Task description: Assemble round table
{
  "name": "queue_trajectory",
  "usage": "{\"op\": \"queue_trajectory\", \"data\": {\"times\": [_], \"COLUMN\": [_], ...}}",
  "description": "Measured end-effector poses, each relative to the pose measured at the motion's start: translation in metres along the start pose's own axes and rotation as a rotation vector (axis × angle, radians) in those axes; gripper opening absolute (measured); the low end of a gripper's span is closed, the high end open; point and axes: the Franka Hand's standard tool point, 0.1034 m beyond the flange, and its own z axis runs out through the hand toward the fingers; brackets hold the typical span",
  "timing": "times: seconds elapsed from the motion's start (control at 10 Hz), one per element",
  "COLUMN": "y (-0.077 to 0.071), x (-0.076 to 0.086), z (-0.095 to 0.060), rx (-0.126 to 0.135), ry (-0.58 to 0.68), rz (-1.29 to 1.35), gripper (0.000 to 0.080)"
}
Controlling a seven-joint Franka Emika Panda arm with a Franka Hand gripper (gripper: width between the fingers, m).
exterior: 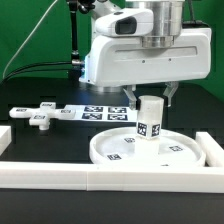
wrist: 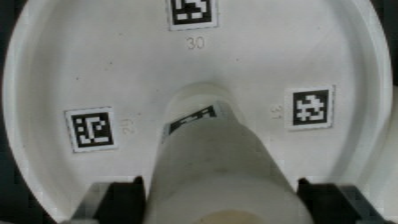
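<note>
The white disc (exterior: 112, 150) lies rim-up on the black table (exterior: 40, 145), square tags on its inner face. The leg (exterior: 150, 120), a short thick white cylinder with tags on its side, stands upright at the disc's middle. The hand (exterior: 152, 98) hangs right above, its fingers (exterior: 134, 97) closed on either side of the leg's top, clamping it. The wrist view shows the leg (wrist: 214, 160) between them

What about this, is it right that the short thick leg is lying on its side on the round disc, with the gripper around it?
No. The leg stands upright on the round disc, not on its side; the exterior view shows it. The gripper is around it, as you said.
</note>
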Motion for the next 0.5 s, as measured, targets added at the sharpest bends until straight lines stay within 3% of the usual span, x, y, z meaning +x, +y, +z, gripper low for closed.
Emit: {"op": "queue_trajectory", "data": {"times": [0.2, 0.3, 0.5], "y": [0.0006, 0.0035, 0.0055], "x": [0.0009, 0.0062, 0.0070], "z": [0.0005, 0.0006, 0.0005], "rx": [0.014, 0.038, 0.057], "ry": [0.002, 0.012, 0.012], "rz": [0.149, 0.288, 0.522], "gripper": [0.0407, 0.0407, 0.0409]}}
